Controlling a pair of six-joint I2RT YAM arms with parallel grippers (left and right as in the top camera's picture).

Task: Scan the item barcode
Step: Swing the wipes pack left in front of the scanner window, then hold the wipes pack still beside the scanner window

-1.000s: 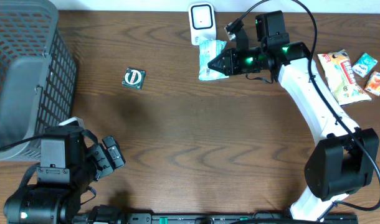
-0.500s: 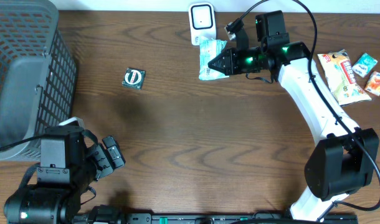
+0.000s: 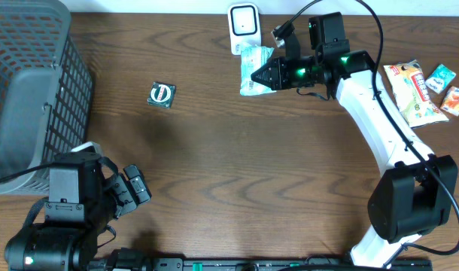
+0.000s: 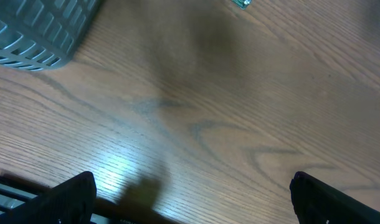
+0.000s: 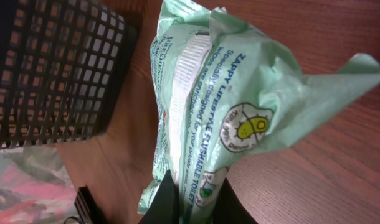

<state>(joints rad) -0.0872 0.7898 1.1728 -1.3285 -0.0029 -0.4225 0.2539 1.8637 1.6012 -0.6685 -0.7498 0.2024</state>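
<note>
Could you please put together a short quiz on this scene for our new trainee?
1. True or false: the left gripper is holding an item.
2. What is the right gripper shut on? A) the green packet B) a dark square sachet C) an orange snack bag
3. Fill in: the green packet is held up just in front of the white ____.
Key: 1 false, it is open and empty; 2 A; 3 scanner.
</note>
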